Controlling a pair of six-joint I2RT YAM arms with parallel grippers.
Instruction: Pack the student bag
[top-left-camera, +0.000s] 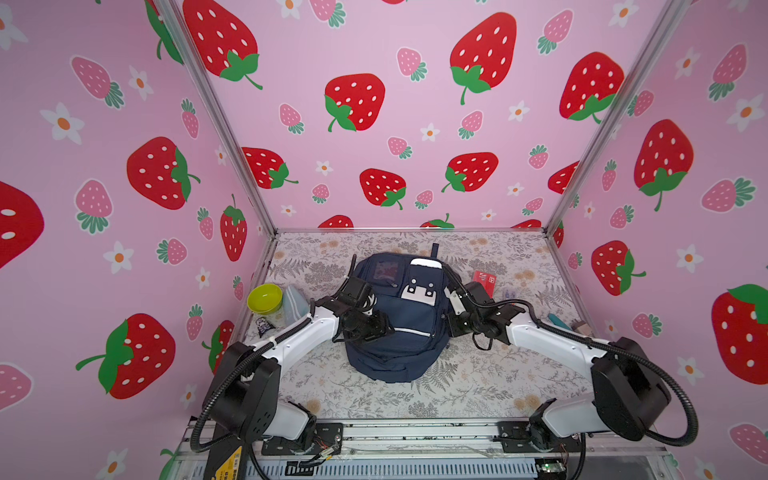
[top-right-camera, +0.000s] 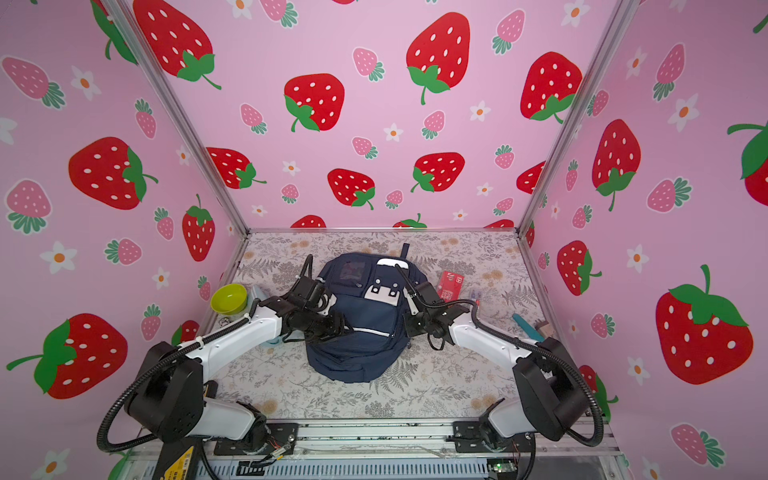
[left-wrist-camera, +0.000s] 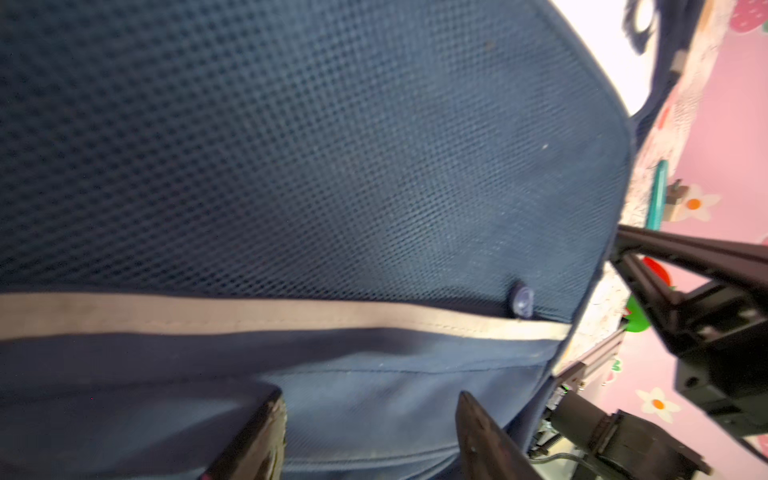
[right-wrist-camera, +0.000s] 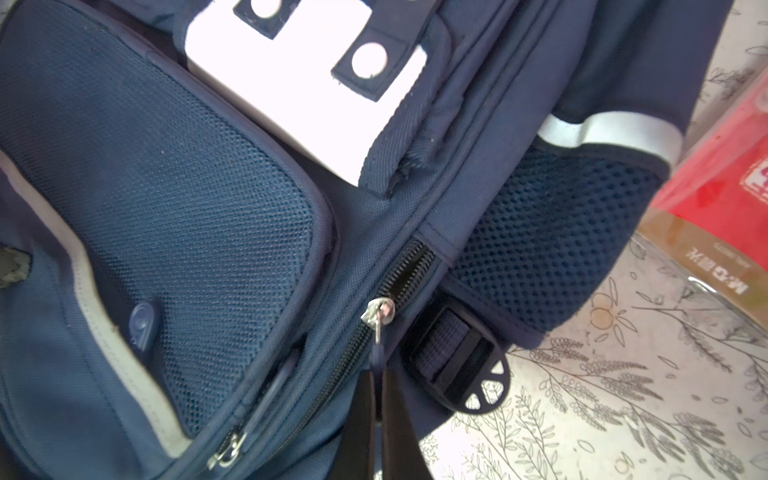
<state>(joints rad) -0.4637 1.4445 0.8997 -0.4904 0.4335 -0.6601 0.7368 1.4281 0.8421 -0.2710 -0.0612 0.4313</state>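
Note:
The student bag (top-left-camera: 411, 316) (top-right-camera: 365, 307) lies flat in the middle of the floral table, navy, with its white face patch (top-left-camera: 419, 291) up. My left gripper (top-left-camera: 380, 327) (top-right-camera: 340, 326) hovers open over its left front pocket. In the left wrist view the fingers (left-wrist-camera: 270, 419) stand apart over the fabric below the grey stripe (left-wrist-camera: 249, 316), gripping nothing. My right gripper (top-left-camera: 451, 326) (right-wrist-camera: 379, 374) is at the bag's right side, shut on the dark pull tab of the main zip, just below the silver slider (right-wrist-camera: 380, 311).
A yellow-green bowl (top-left-camera: 264, 298), a pale blue item (top-left-camera: 296, 305) and a small packet (top-left-camera: 264, 326) sit at the left edge. A red packet (top-left-camera: 484, 280) lies right of the bag. A teal item (top-left-camera: 559, 322) rests near the right wall.

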